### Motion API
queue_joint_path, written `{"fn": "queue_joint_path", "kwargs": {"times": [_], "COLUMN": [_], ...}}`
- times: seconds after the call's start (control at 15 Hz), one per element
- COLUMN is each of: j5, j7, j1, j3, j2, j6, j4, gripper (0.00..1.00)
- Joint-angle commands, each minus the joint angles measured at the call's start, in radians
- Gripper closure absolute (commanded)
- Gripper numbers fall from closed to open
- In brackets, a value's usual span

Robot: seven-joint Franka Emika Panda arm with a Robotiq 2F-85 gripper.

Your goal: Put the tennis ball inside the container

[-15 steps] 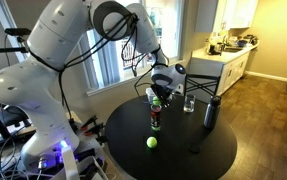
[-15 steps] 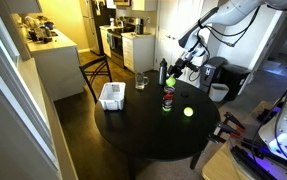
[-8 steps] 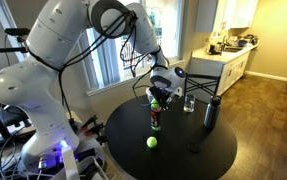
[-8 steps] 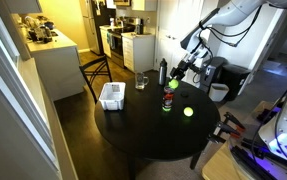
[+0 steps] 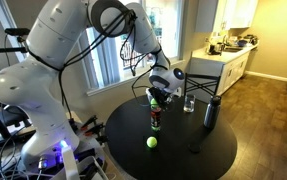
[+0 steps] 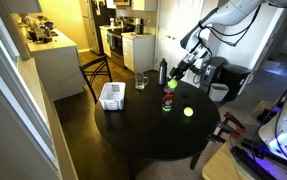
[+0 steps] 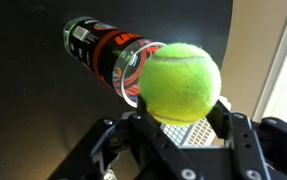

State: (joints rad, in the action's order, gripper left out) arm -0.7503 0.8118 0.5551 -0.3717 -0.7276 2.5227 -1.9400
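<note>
My gripper (image 7: 180, 100) is shut on a yellow-green tennis ball (image 7: 181, 78), with one finger on each side. It holds the ball just above the open mouth of an upright clear ball tube (image 7: 108, 52) with a red and black label, near the middle of the round black table (image 5: 183, 150). The held ball (image 6: 171, 84) and the tube (image 6: 168, 101) show in both exterior views. A second, similar ball (image 5: 151, 142) lies loose on the table (image 6: 188, 112). The container, a pale rectangular tub (image 6: 111, 95), stands at the table's edge, well away from my gripper; its rim is white.
A clear drinking glass (image 6: 141, 80) and a tall dark flask (image 5: 210, 113) stand on the table. A counter and cabinets (image 5: 223, 65) lie behind.
</note>
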Motion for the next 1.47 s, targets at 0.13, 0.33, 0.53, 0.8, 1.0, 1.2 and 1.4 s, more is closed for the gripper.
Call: {"fn": "queue_joint_path", "kwargs": {"times": [0.13, 0.33, 0.53, 0.8, 1.0, 1.2, 1.4], "j5": [-0.107, -0.140, -0.169, -0.199, -0.218, -0.196, -0.193], "j7": [0.097, 0.119, 0.132, 0.137, 0.137, 0.102, 0.100], "j1": [-0.073, -0.105, -0.132, -0.158, -0.178, -0.207, -0.216], "j3": [0.070, 0.099, 0.123, 0.151, 0.173, 0.203, 0.209], "j2": [0.049, 0.055, 0.066, 0.079, 0.087, 0.044, 0.042], "j6": [0.006, 0.003, -0.001, -0.003, 0.002, -0.017, -0.016], "j4": [-0.041, -0.042, -0.045, -0.044, -0.045, 0.007, 0.008], "gripper": [0.03, 0.00, 0.00, 0.00, 0.00, 0.00, 0.00]}}
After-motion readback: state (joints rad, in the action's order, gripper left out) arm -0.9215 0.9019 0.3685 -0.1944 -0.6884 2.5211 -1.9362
